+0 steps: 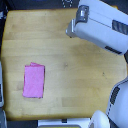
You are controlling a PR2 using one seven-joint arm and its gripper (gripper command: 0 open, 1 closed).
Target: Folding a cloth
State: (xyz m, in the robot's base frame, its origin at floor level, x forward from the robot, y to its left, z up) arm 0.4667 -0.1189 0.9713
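The pink cloth (pixel 34 81) lies flat on the wooden table (pixel 70 70), toward the exterior view's lower left. It forms an upright rectangle, and a second layer's edge peeks out along its top. My gripper (pixel 73 29) is at the left end of the big white arm (pixel 102 27) that reaches in from the upper right. It hovers over the table's far side, well apart from the cloth. The blur hides how its fingers stand.
White robot body parts (pixel 117 102) stand at the table's lower right corner. A grey-white object (pixel 1 87) sits at the left edge. Dark floor surrounds the table.
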